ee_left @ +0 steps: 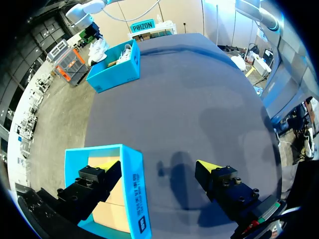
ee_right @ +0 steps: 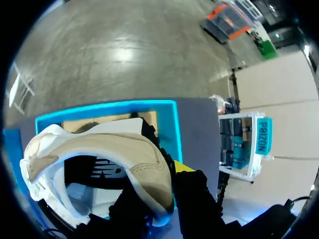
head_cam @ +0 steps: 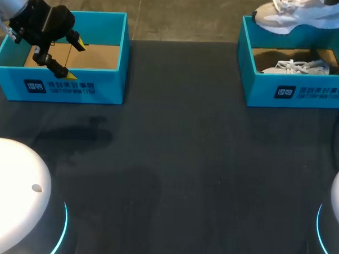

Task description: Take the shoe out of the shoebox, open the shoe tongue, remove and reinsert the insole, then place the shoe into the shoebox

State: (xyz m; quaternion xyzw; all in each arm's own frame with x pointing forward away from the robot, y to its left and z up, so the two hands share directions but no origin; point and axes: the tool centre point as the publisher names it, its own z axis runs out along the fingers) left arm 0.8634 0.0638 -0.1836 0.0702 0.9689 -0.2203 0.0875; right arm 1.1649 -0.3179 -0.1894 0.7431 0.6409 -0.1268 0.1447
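Beige shoe (ee_right: pixel 114 144), clamped in right gripper (ee_right: pixel 167 185), hangs over teal shoebox (head_cam: pixel 300 90): carry clear of its wall, set down level; left gripper (ee_left: pixel 157 172) gapes, holding nothing.

shoe (head_cam: pixel 298 17) over right shoebox (head_cam: pixel 255 86), second shoe (head_cam: pixel 296 67) inside

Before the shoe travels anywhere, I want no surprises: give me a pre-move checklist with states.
1. Lifted shoe gripped in right jaws: ok.
2. It is out of the right shoebox: ok.
3. Second shoe lying inside that box: ok.
4. Left jaws open and empty: ok.
5. Left jaws clear of left shoebox: ok, they hang above it.
6. Tongue opened: cannot tell.
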